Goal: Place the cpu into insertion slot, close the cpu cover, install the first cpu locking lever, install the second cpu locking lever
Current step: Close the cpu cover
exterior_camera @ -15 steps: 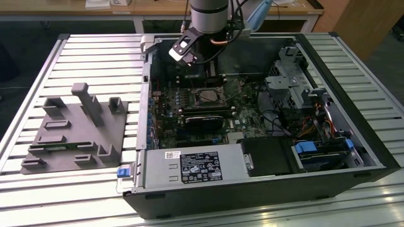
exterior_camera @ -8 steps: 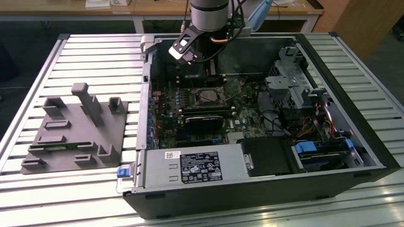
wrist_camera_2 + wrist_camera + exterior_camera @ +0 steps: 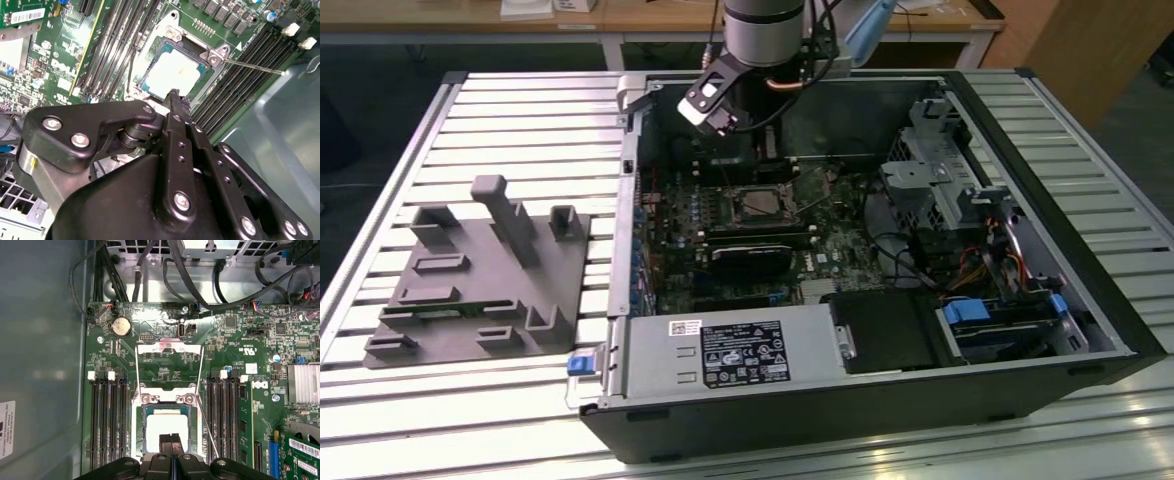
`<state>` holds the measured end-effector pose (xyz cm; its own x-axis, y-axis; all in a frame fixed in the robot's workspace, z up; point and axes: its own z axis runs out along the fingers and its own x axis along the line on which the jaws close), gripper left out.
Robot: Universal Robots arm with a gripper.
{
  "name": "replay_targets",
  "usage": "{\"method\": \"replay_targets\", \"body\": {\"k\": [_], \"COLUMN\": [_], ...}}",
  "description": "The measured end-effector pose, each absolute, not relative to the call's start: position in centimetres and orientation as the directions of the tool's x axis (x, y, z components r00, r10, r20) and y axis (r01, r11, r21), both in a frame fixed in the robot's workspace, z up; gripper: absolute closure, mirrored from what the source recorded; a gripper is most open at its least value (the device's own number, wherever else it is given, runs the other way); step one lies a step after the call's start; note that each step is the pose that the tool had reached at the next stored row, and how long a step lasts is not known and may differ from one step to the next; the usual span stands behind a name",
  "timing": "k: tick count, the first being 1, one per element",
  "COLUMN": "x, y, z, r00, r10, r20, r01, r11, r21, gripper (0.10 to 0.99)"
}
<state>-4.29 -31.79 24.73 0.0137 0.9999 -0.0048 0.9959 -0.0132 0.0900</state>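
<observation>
Your tool (image 3: 171,439) has its two fingers pressed flat together with nothing pinched between them; both wrist views agree on this. Just past the fingertips lies the cpu (image 3: 167,422), seated flat in the slot (image 3: 140,435) with its pale face square to the rim. Whether the tips touch the chip cannot be settled from these frames.

The cover is not closed. The cover (image 3: 170,345) stands open on the far side of the slot from your tool, hinged at the slot's far edge, and bare board (image 3: 240,347) shows through its window. The line that matters therefore runs tool, cpu, hinge, cover, along the run of the memory slots (image 3: 107,425) flanking the socket.

Both levers are unlatched. Each is a thin rod beside the slot, between it and one memory bank, and by my judgement its free end is lifted.

The first wrist view gives you the cover's frame nearly head-on. The second wrist view gives you one lever (image 3: 255,67) reaching out over the memory slots, apart from the tool. The exterior view places the tool over the far end of the open case (image 3: 854,420), which lies on the slatted desk (image 3: 520,110).
</observation>
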Motion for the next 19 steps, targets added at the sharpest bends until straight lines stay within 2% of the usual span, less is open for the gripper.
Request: {"method": "replay_targets", "body": {"k": [19], "x": [-3.0], "y": [-31.8], "z": [24.7], "r00": [0.014], "r10": [1.0], "r20": [-0.005], "r01": [0.996], "r11": [-0.013], "r21": [0.09], "gripper": [0.98]}}
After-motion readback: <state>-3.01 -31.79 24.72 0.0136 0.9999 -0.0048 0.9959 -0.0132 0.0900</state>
